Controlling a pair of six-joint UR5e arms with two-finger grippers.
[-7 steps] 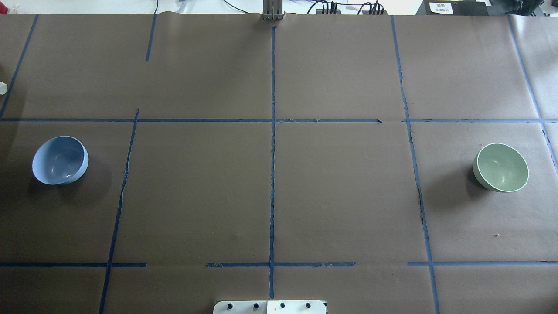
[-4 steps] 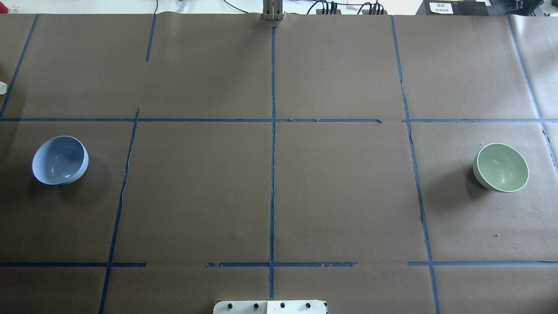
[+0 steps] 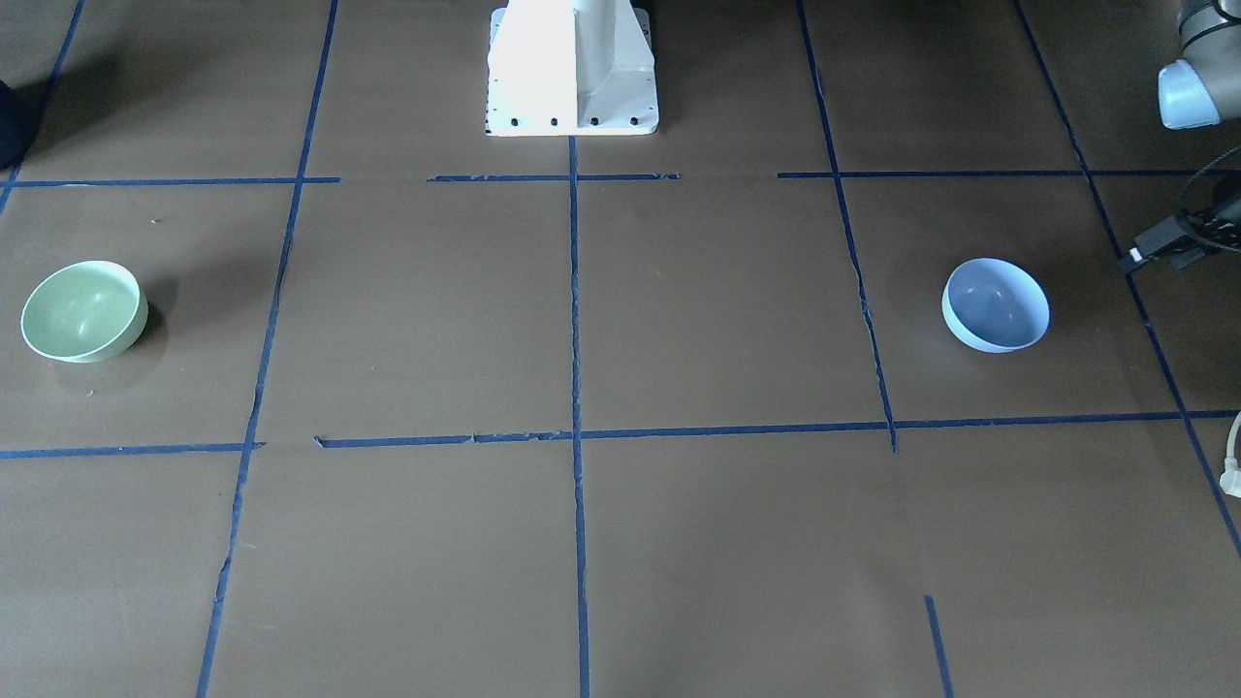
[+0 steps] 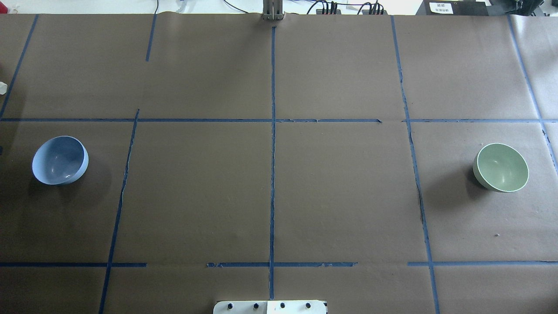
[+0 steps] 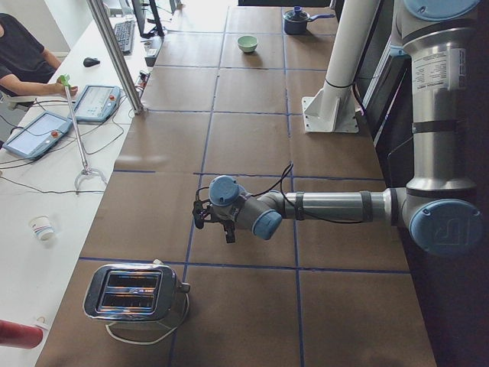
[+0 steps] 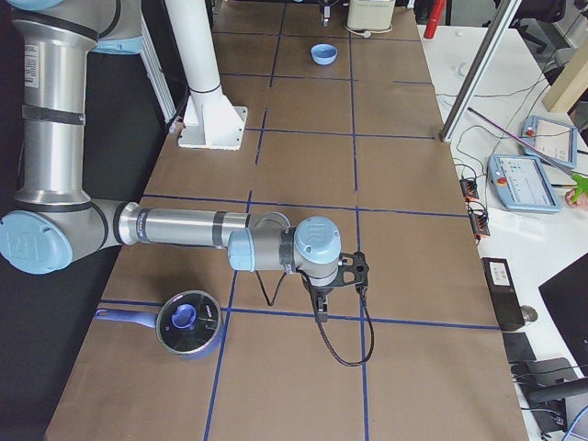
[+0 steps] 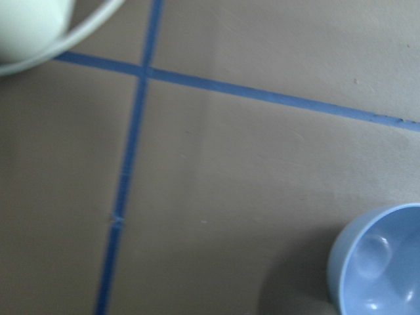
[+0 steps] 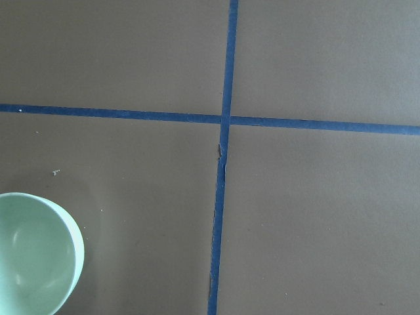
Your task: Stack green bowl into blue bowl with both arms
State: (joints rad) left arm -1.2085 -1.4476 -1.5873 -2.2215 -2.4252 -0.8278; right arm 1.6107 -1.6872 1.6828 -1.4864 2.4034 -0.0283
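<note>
Exterior left shows a toaster nearest, then the left gripper hanging above the table; its jaws are open. The blue bowl sits upright on the table's left side. Well apart, the green bowl sits upright at the far right, the right gripper poised near it, jaws likewise open.

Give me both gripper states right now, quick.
Left gripper: open.
Right gripper: open.
</note>
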